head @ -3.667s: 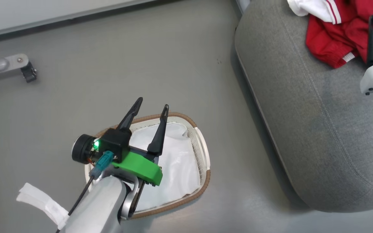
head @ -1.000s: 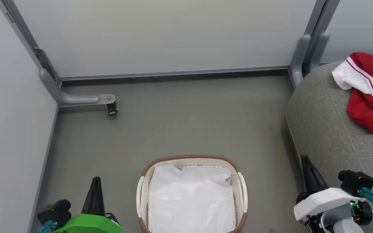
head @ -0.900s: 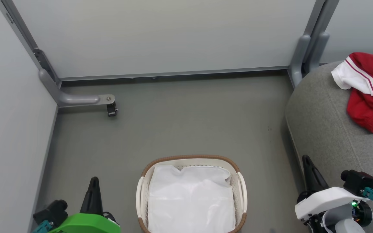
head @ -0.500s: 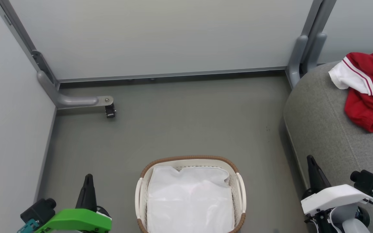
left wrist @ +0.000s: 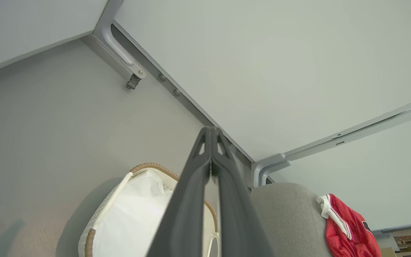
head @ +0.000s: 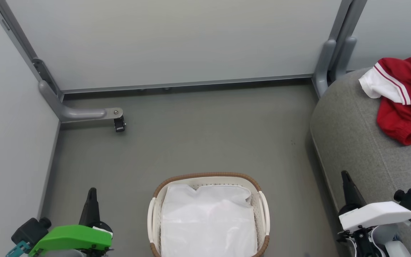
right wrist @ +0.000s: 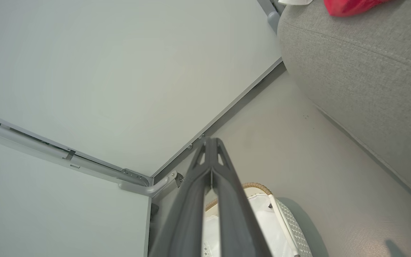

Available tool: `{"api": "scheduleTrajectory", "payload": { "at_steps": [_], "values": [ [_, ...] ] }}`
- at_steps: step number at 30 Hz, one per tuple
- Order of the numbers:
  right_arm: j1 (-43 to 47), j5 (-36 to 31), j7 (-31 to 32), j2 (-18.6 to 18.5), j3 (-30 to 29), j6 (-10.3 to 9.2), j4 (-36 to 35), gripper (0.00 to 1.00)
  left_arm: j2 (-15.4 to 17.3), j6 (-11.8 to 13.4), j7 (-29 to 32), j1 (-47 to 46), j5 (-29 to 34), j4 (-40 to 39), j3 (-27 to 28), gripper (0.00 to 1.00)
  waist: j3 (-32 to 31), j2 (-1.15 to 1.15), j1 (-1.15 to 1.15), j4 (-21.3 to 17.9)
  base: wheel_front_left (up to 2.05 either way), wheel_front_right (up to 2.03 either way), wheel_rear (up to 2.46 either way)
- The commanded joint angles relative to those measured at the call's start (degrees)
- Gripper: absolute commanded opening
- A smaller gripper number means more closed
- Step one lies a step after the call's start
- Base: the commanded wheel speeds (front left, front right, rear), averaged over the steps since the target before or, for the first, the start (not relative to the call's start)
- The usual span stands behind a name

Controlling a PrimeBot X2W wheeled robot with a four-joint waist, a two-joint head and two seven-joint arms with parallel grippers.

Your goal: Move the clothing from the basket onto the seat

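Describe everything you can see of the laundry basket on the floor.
The basket is a small oval tub of white perforated plastic with a brown woven rim and white side handles. A rumpled white cloth lining covers its inside, with nothing lying on it. It stands upright on the grey floor, apart from the grey seat to its right, touched by nothing else.

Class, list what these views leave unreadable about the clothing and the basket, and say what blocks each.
- Head view: the clothing runs off the right edge; garment count and dark lettering unreadable.
- Head view: the basket is cut by the bottom edge; its white lining hides anything beneath.
- Left wrist view: the left gripper covers part of the basket.
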Motion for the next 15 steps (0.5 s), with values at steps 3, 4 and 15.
{"api": "scheduleTrajectory", "payload": {
  "at_steps": [3, 4, 15],
  "values": [
    [-1.37, 3.29, 0.9, -0.34, -0.54, -0.02, -0.96, 0.0, 0.61, -0.55, 0.7, -1.81, -2.95, -0.76, 0.72, 0.0, -0.07, 0.0, 0.0, -0.12, 0.0, 0.0, 0.0],
    [-1.39, 3.9, 1.05, -0.34, -0.6, -0.02, -0.98, 0.0, 0.62, -0.6, 0.86, -1.86, -3.49, -0.78, 0.84, 0.0, -0.08, 0.0, 0.0, -0.15, 0.0, 0.0, 0.0],
    [-1.51, 11.0, 2.92, -0.39, -1.36, -0.02, -1.25, 0.0, 0.67, -1.15, 2.73, -2.54, -9.92, -0.99, 2.17, 0.0, -0.29, 0.0, 0.0, -0.54, 0.0, 0.0, 0.0]
  ]
}}
